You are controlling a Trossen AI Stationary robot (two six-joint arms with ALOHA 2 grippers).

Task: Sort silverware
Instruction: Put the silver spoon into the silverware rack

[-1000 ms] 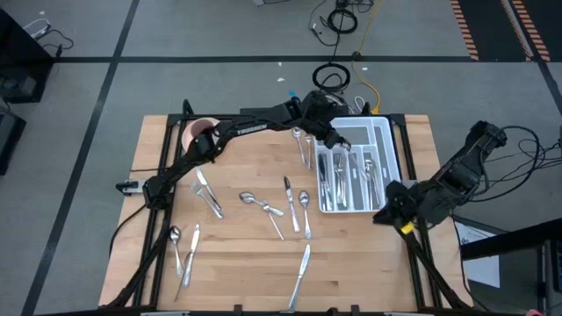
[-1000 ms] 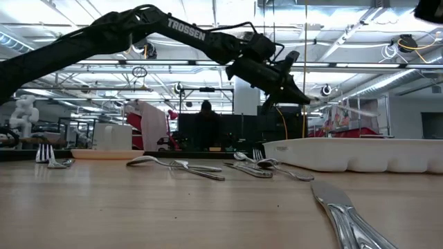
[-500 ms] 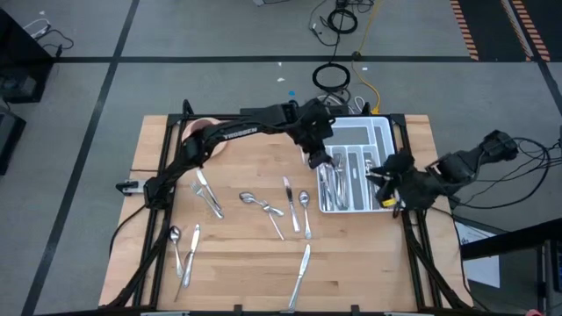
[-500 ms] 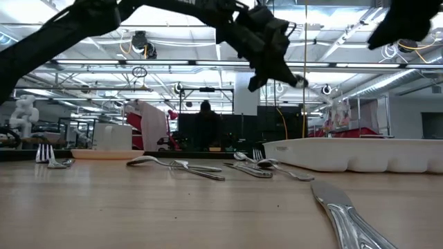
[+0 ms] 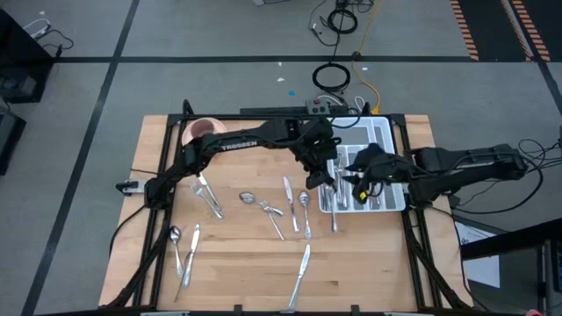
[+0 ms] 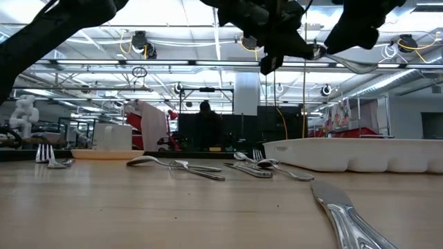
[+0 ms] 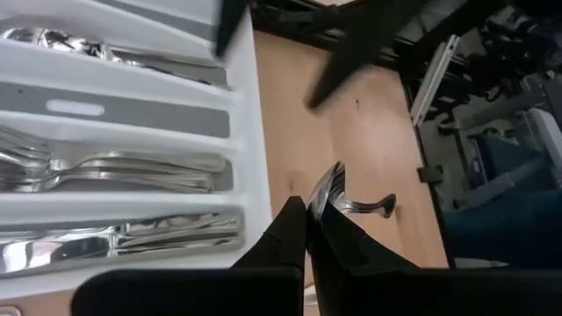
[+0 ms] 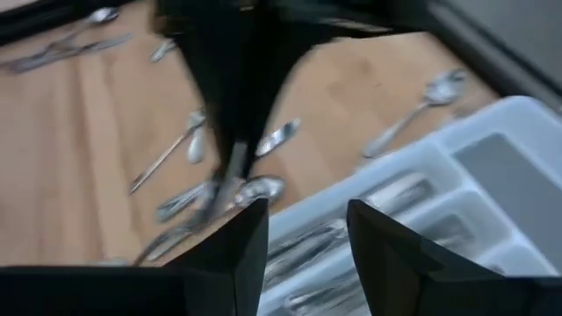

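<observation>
My left gripper [image 5: 321, 174] [image 7: 306, 209] is shut on one piece of silverware [image 5: 333, 209], high above the table at the white tray's [image 5: 379, 140] left side. Fork-like prongs [image 7: 331, 178] show just past its fingertips. My right gripper [image 5: 356, 180] [image 8: 303, 219] hovers open over the tray with nothing between its fingers. It faces my left gripper, close to the held piece [image 8: 230, 180]. Several pieces lie in the tray's compartments [image 7: 105, 167]. More silverware [image 5: 263, 206] lies flat on the wooden table. My left gripper pinches the silverware piece between its two fingers at one end [image 7: 321, 198], beside the prongs. The fingers slant downward. The rest of the piece [image 5: 334, 224] sticks out past the fingertips toward the table's near edge, lifted clear of table and tray.
A pink cup on a saucer [image 5: 201, 131] stands at the far left corner. Loose pieces lie at the left [image 5: 207, 195], the near left [image 5: 184, 253] and the near middle [image 5: 302, 268]. The tray's rim [image 6: 360, 153] stands above the tabletop.
My left gripper has carried the piece from the tray's far left corner toward the near edge and upward, rolling its wrist. My right gripper has swung in from the table's right edge, leftward over the tray, toward my left gripper.
</observation>
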